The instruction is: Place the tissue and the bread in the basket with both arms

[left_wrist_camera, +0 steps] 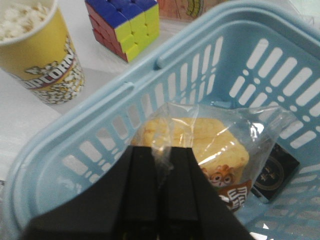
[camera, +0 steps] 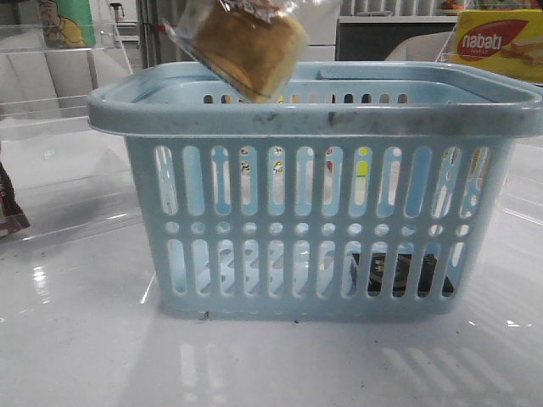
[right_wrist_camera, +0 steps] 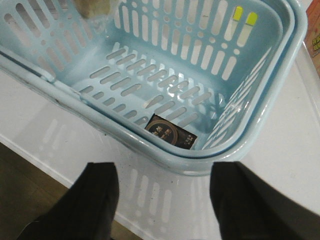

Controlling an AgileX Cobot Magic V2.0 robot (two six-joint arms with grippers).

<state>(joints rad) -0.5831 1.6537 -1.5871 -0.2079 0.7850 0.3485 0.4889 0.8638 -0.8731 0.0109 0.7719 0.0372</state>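
While the bread point(camera: 248, 47) hung in its bag over the basket point(camera: 314, 114) | left gripper point(left_wrist_camera: 161, 165) pinched the bag's plastic | right gripper point(right_wrist_camera: 162, 192) stood spread wide, empty, outside the rim | tissue point(right_wrist_camera: 171, 133) lay flat on the basket floor.

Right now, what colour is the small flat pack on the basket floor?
Near-black with a round gold emblem; clearest in the right wrist view.

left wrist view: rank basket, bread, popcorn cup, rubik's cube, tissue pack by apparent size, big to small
1. basket, fills most of the view
2. bread, hanging from the shut left gripper
3. popcorn cup, cropped at the edge; close to the bread, so unsure
4. Rubik's cube, also cropped
5. tissue pack, partly hidden behind the bread bag
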